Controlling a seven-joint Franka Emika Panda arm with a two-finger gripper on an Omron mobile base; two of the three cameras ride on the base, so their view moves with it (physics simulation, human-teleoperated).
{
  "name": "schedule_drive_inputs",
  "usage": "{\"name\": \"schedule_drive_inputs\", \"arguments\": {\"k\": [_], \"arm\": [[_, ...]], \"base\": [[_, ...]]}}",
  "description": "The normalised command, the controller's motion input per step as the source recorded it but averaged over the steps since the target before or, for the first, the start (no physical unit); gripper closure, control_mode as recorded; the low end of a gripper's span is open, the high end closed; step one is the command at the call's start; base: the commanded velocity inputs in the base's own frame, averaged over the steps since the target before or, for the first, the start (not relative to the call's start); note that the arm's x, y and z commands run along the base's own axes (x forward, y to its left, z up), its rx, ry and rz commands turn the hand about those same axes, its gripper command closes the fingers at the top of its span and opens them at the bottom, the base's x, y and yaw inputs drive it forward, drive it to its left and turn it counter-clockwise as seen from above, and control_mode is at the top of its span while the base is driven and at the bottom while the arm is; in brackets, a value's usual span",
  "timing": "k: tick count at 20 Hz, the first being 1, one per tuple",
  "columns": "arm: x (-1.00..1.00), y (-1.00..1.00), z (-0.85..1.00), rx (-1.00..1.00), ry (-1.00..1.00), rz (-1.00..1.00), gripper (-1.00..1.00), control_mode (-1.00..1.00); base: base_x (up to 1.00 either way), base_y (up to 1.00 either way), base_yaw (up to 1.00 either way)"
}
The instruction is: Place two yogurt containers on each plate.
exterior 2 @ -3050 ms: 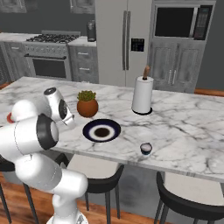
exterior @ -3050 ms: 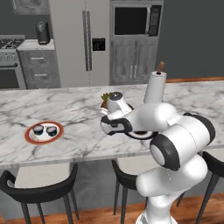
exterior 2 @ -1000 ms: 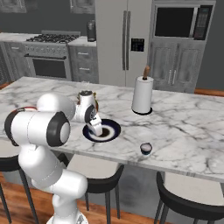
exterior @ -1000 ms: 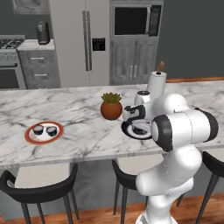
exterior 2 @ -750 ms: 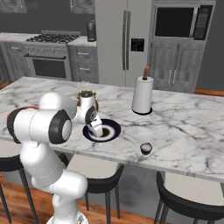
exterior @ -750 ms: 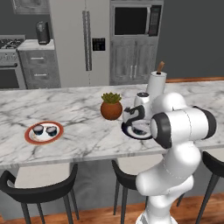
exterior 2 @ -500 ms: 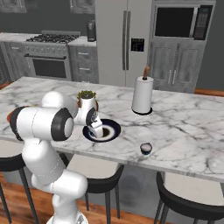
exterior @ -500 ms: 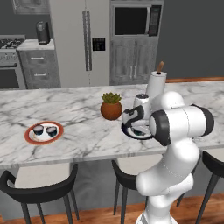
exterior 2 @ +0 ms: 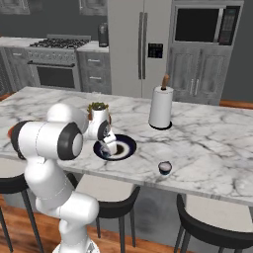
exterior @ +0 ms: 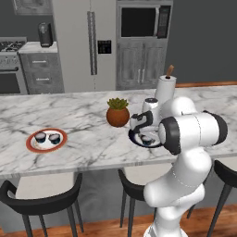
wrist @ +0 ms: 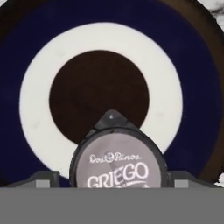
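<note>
Pincer (wrist: 117, 186) sits right over the navy-rimmed plate (wrist: 192, 87), its tips open around a released yogurt cup (wrist: 117, 168); the cup's pale lid faces the hand camera, so the cup looks upright. It seems to be on the plate (exterior: 134, 138), toward the plate's near edge rather than dead centre. My guess is that the move now is simply to lift away.

A loose yogurt cup (exterior 2: 165, 168) stands by the surface's front edge, past the plate (exterior 2: 129, 144) and toward the paper towel roll (exterior 2: 161, 107), so that's likely the next pick.

The orange-rimmed plate (exterior: 32, 146), near the far left end of the surface (exterior: 83, 115), already carries two cups (exterior: 40, 137) (exterior: 55, 138). A potted plant (exterior: 117, 112) stands just beside the navy plate.
</note>
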Motion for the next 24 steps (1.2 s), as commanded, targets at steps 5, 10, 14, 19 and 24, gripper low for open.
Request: {"name": "schedule_drive_inputs", "arguments": {"k": [5, 10, 14, 19, 24], "arm": [[-0.12, -0.14, 0.29, 0.00, 0.00, 0.00, -1.00, -1.00], [-0.27, -0.35, 0.34, 0.00, 0.00, -0.05, -1.00, -1.00], [-0.22, -0.53, 0.28, 0.00, 0.00, -0.09, -1.00, -1.00], [-0.19, -0.68, 0.22, 0.03, 0.00, -0.04, -1.00, -1.00], [-0.19, -0.80, 0.02, 0.16, 0.00, 0.00, -1.00, -1.00]], "base": [[0.00, 0.00, 0.00], [0.00, 0.00, 0.00], [0.00, 0.00, 0.00], [0.00, 0.00, 0.00], [0.00, 0.00, 0.00]]}}
